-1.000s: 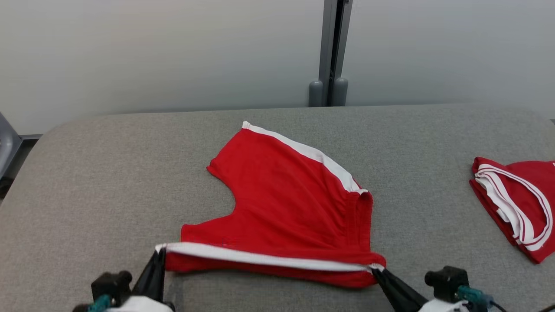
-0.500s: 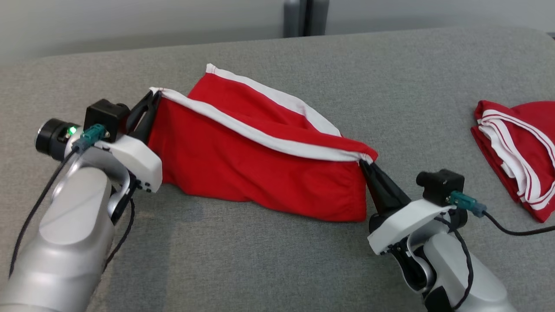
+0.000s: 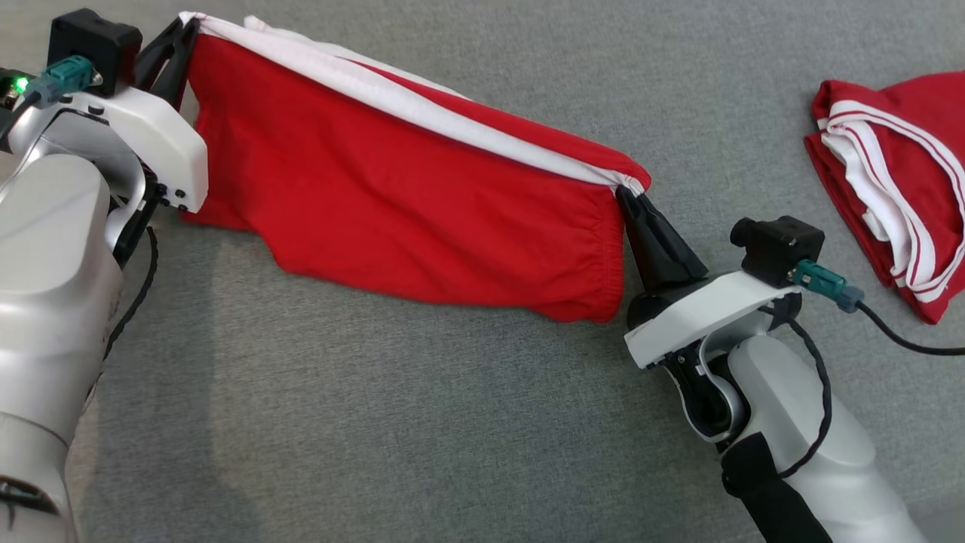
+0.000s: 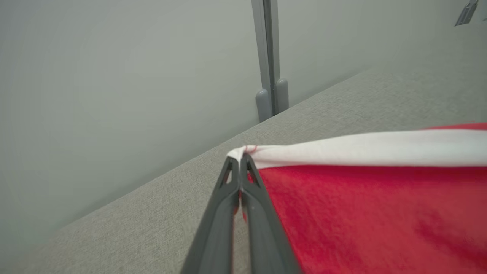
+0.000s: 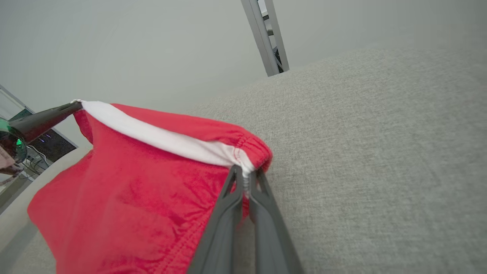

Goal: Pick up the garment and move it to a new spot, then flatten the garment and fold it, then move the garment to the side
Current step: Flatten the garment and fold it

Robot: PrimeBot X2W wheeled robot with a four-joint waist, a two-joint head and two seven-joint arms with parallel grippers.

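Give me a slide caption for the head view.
Left gripper and right gripper pinch the red garment by its white band, stretched over the grey surface.

The folded red-and-white cloth (image 3: pixel 897 173) at the far right runs off the head view's right edge. The garment (image 3: pixel 422 211) hides its far layer behind its near panel. Its corners vanish between the fingers of my left gripper (image 3: pixel 185 26) and my right gripper (image 3: pixel 624 192). In my left wrist view the garment is cut off at the right and bottom edges. At the left of my right wrist view lies blurred clutter (image 5: pixel 45 146) that I cannot identify.

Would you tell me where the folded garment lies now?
In the head view, the folded garment lies on the grey surface, right of the right gripper.
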